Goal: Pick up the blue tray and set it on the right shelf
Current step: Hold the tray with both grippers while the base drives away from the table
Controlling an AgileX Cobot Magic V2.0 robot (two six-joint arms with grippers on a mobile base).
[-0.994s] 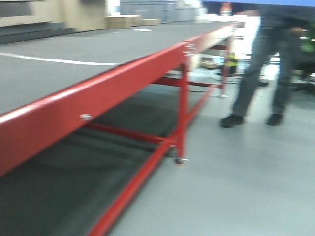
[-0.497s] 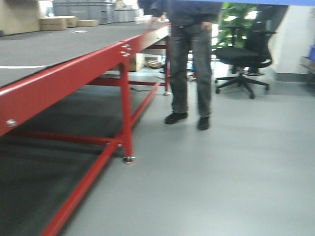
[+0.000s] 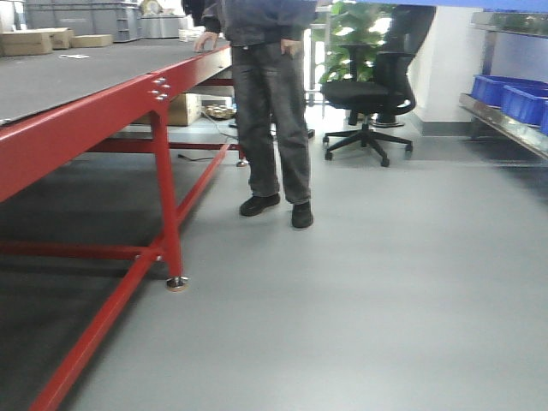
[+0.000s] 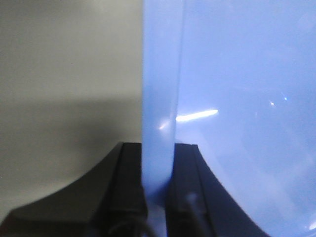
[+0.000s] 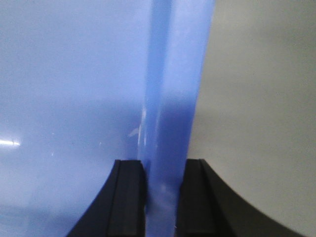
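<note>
The blue tray [image 4: 237, 74] fills the right of the left wrist view, and its upright rim [image 4: 159, 98] runs down between the black fingers. My left gripper [image 4: 158, 148] is shut on that rim. In the right wrist view the blue tray [image 5: 69, 89] fills the left side, and my right gripper [image 5: 165, 165] is shut on its opposite rim. A thin blue strip of the tray [image 3: 445, 3] lines the top edge of the front view. The right shelf [image 3: 505, 124], a steel rack level, shows at the far right edge.
Dark-blue bins [image 3: 492, 88] sit on the steel rack. A red-framed table [image 3: 103, 111] runs along the left with cardboard boxes [image 3: 34, 40] at its far end. A person [image 3: 270, 103] stands by the table; a black office chair [image 3: 368, 94] and a plant [image 3: 355, 34] are behind.
The front view has swung to the right: the red table slid left in frame, the person and chair moved toward the centre, and the steel rack with blue bins came into sight.
</note>
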